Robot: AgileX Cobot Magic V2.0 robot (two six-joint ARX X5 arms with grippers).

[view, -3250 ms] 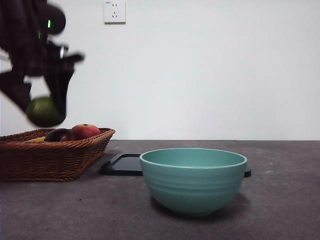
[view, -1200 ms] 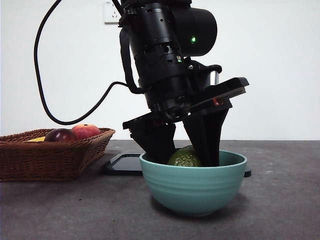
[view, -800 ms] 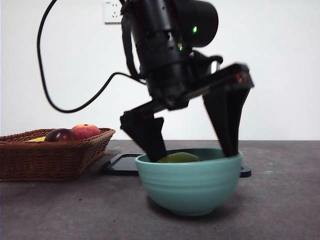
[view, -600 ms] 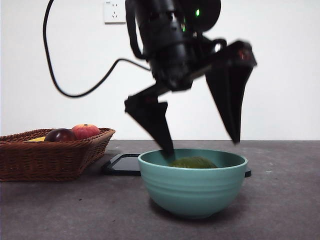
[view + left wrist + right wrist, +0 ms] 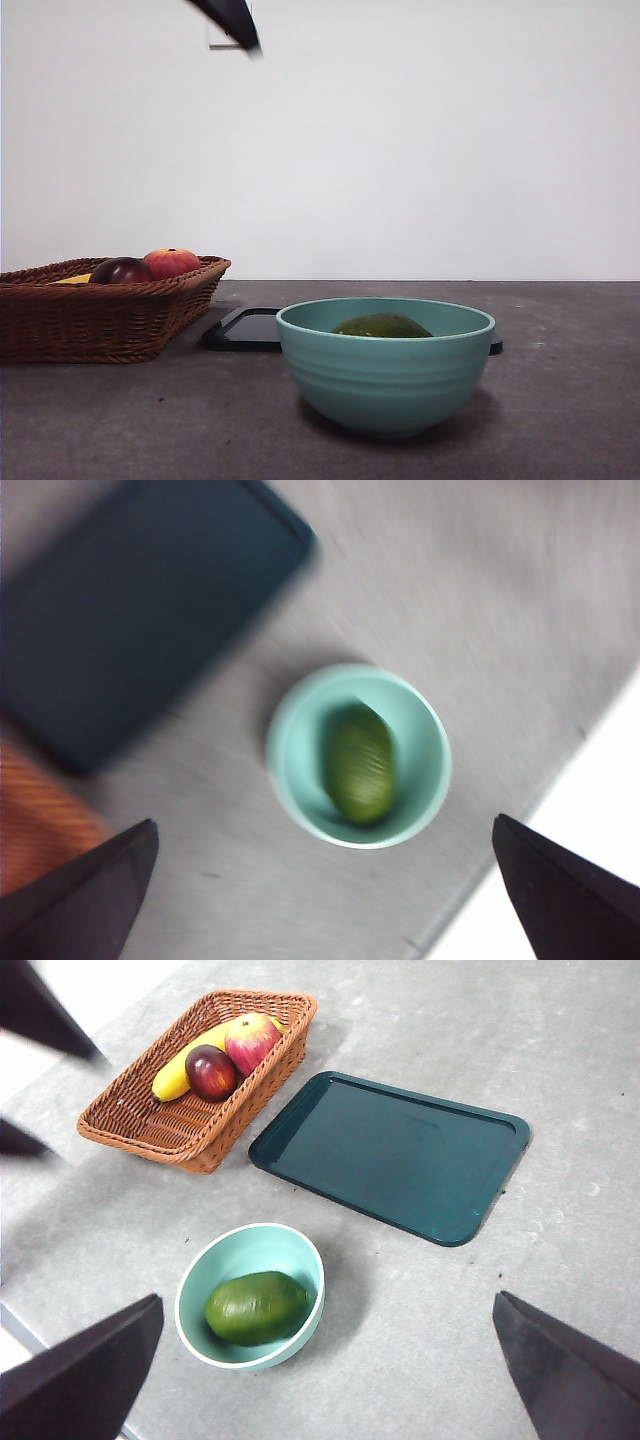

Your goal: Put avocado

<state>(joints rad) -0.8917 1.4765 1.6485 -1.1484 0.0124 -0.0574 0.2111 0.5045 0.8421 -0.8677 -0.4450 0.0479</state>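
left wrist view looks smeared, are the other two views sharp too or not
Left wrist view: motion-blurred throughout, the avocado, bowl and tray edges soft. Right wrist view: sharp, the basket weave distinct. Front view: sharp, except a blurred dark tool tip at the top edge.

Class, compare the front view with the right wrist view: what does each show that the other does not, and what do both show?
Only the front view shows the white wall behind the table. Only the right wrist view shows the yellow banana whole, the dark tray's full rectangle, and the right gripper, jaws wide open. Both show the avocado lying in the teal bowl, plus the wicker basket holding the red-orange fruit and the dark maroon fruit.
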